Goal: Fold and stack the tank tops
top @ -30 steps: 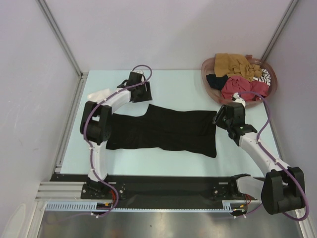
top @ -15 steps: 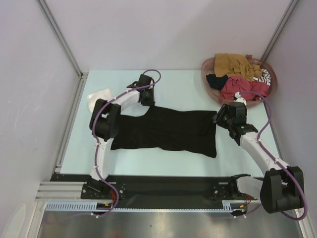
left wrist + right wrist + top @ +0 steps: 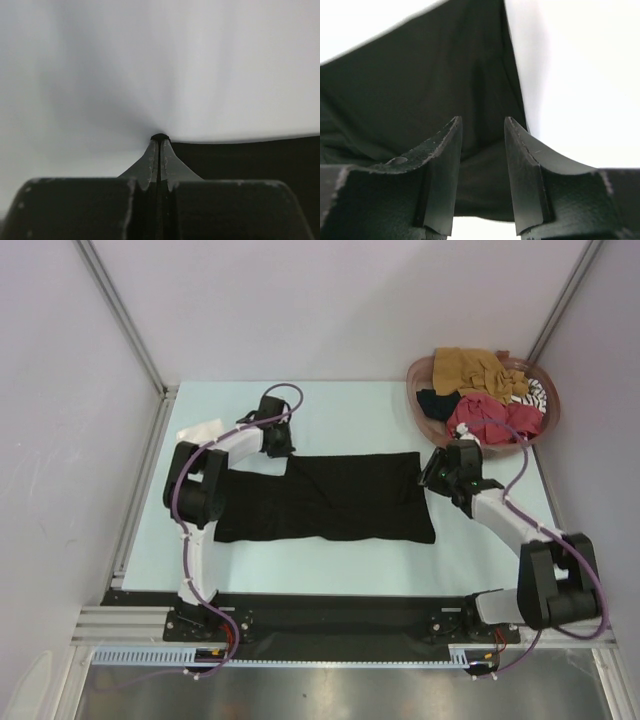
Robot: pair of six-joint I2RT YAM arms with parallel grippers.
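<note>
Black cloth first, and looks barely begun: limp matte black tank top (image 3: 340, 495) spread flat, unfolded, left of the round plastic basket (image 3: 413, 390), left gripper (image 3: 283, 445) pinched shut at a back corner farther from it, right gripper (image 3: 428, 478) half-parted over the nearest edge, white top (image 3: 200, 428) farther off, crumpled coloured tops (image 3: 485, 418) heaped inside.

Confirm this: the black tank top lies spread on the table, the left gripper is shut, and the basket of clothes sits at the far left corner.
The basket is misplaced: it sits at the far right corner, as the top view shows. The black tank top lies spread on the table and the left gripper is shut.
</note>
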